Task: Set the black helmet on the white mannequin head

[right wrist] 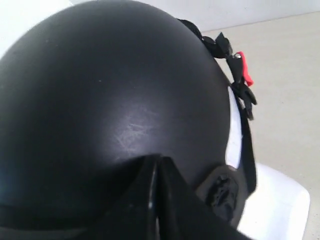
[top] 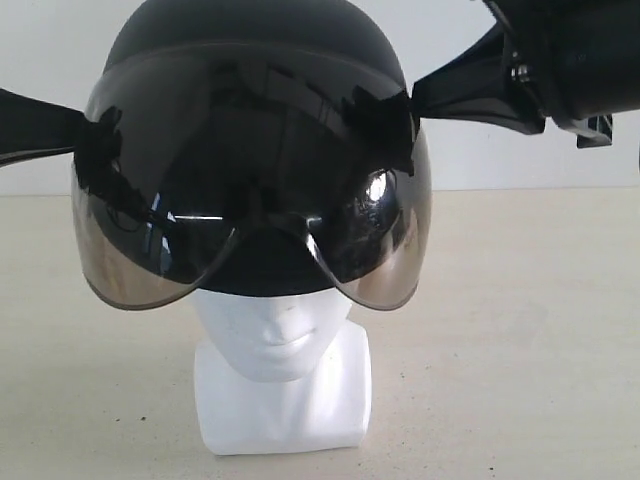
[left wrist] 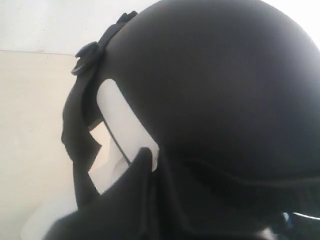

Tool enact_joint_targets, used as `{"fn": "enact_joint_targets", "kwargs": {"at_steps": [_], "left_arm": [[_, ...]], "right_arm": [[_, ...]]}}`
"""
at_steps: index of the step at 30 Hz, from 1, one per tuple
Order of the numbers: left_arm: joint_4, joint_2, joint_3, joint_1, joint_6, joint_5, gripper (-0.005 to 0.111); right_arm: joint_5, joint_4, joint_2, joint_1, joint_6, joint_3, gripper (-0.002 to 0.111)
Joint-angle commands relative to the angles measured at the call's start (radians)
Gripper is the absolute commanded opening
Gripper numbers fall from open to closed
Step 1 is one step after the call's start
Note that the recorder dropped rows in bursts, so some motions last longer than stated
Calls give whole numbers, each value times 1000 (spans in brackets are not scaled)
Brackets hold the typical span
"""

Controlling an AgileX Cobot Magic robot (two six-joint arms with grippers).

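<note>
Exterior view: the black helmet (top: 250,50) is sitting over the crown of the white mannequin head (top: 285,335). Its tinted visor (top: 250,200) is covering the eyes, and only the nose, mouth and neck base are showing at 6 o'clock. Whether the lining is fully bottoming on the skull, cannot tell.

The left gripper (top: 78,125) is meeting the shell at 9 o'clock with its fingers drawn fully together. It is pressing against the outside rather than pinching a rim. The right gripper (top: 418,100) is meeting it at 2 o'clock. In its wrist view the fingers (right wrist: 145,200) are lying flat together on the dome, with a seam showing between them. So the helmet appears to be getting squeezed between two closed tips.

Risks, as judged:
- The contact points are sitting at unequal heights, so uneven release is likely tilting the helmet toward 9 o'clock.
- Smooth tips are pressing on a smooth dome, so a slip could be dropping the shell crooked onto the face.
- The base is standing unsecured on the table (top: 520,330). Any sideways drag while retracting could be toppling the head.
- The strap with its red clip (right wrist: 243,70) is hanging at the rim, beside the white head (right wrist: 280,200). It could be catching between lining and head and preventing full seating.
</note>
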Motion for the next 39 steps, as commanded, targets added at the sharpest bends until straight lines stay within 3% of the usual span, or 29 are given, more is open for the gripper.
{"fn": "enact_joint_targets", "kwargs": {"at_steps": [1, 27, 39], "left_arm": [[-11, 1, 23, -9, 17, -38, 4], [-11, 110, 23, -8, 105, 33, 4], [-46, -52, 17, 55, 90, -8, 4]], "right_arm": [[87, 59, -30, 14, -1, -23, 0], [159, 97, -83, 14, 7, -23, 0], [150, 79, -233, 14, -2, -23, 0]]}}
